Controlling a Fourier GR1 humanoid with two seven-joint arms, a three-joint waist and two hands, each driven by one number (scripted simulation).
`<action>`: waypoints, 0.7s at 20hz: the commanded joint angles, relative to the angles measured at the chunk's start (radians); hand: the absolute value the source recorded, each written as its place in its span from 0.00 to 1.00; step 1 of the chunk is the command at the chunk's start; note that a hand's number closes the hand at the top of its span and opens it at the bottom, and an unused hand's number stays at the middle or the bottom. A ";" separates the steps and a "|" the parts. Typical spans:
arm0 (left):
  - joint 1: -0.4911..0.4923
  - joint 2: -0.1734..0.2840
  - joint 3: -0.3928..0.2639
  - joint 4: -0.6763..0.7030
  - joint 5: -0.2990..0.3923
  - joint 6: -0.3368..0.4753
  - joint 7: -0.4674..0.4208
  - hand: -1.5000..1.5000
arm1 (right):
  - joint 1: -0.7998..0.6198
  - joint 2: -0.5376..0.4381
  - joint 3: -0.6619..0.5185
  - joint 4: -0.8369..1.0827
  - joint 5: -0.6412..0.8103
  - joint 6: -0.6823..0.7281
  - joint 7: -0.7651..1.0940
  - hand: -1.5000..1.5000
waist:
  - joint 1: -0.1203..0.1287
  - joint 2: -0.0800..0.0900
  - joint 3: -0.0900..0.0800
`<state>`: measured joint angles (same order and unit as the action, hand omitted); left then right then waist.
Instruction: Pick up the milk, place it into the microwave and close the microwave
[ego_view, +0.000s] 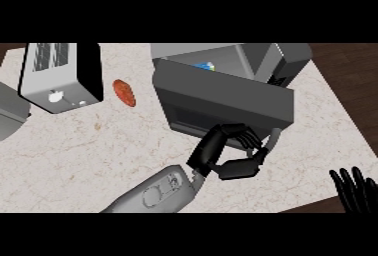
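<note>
Two steps look done: the milk (205, 66) sits inside the microwave (244, 65). Left hand (230, 152), fingers curled on nothing, is at the door (221, 102); closing needs a push. Right hand (356, 189) rests, fingers straight.
</note>
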<state>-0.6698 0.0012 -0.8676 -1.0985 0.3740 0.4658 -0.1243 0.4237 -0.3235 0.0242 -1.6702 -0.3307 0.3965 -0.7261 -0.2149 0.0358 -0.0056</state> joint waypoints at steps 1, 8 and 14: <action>-0.065 -0.001 0.049 0.053 0.066 0.087 -0.045 1.00 | 0.010 -0.026 0.013 -0.044 -0.034 0.063 0.000 0.00 | -0.033 0.007 0.000; -0.157 -0.001 0.115 0.127 0.199 0.066 -0.103 1.00 | 0.018 -0.063 0.037 -0.117 -0.065 0.083 0.045 0.00 | -0.086 0.027 -0.001; -0.219 -0.001 0.158 0.216 0.264 0.052 -0.158 1.00 | 0.019 -0.082 0.027 -0.168 -0.112 0.081 0.074 0.00 | -0.119 0.039 0.000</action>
<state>-0.8429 0.0000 -0.7392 -0.9243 0.5935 0.5218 -0.2505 0.4428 -0.3890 0.0599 -1.8110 -0.4180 0.4482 -0.6461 -0.3089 0.0700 -0.0057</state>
